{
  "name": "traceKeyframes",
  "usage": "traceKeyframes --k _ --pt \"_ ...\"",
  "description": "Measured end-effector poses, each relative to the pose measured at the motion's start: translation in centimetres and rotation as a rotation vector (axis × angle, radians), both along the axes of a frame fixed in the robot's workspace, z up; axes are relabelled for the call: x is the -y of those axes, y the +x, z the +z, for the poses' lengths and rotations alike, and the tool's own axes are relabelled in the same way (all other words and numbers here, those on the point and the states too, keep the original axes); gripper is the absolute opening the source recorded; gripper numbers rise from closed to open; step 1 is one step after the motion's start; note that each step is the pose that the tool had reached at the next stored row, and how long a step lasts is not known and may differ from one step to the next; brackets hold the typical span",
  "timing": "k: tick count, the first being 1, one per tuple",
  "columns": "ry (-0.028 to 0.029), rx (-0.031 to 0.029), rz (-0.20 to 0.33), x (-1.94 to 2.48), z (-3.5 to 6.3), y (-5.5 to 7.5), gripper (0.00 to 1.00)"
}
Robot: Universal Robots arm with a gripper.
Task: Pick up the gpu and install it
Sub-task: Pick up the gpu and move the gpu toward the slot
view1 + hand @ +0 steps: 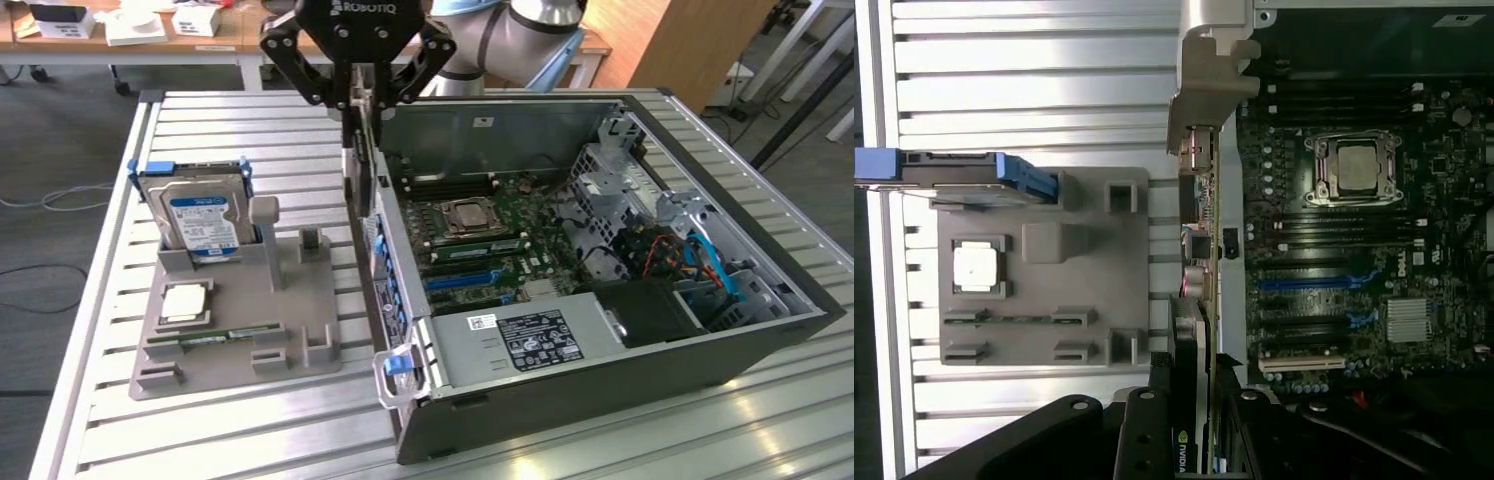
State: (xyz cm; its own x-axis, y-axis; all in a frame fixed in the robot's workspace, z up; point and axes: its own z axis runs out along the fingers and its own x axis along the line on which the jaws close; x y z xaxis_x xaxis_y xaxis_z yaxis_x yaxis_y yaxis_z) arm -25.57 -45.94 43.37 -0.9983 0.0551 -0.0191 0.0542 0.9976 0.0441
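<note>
The gpu (358,165) hangs edge-on as a thin dark blade, with my gripper (360,95) shut on its upper end. It is in the air above the open computer case's wall on the exterior view's left, between the grey holder and the motherboard (494,240). In the wrist view the gpu (1201,250) runs along that case edge, its silvery bracket (1206,95) at the far end. My gripper (1189,425) clamps the near end. The blue expansion slots (1319,283) lie beside the card, inside the case.
The open computer case (747,345) holds a processor socket (470,215), a power supply (534,335) and drive cages. On the exterior view's left, a grey holder (300,290) carries a hard drive (200,215), a processor (184,300) and a memory stick (214,338). Its upright posts stand near the card.
</note>
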Motion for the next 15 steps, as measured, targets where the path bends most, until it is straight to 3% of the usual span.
traceKeyframes --k 15 --pt "0.0000 -0.0014 0.000 0.00 0.00 6.8 0.27"
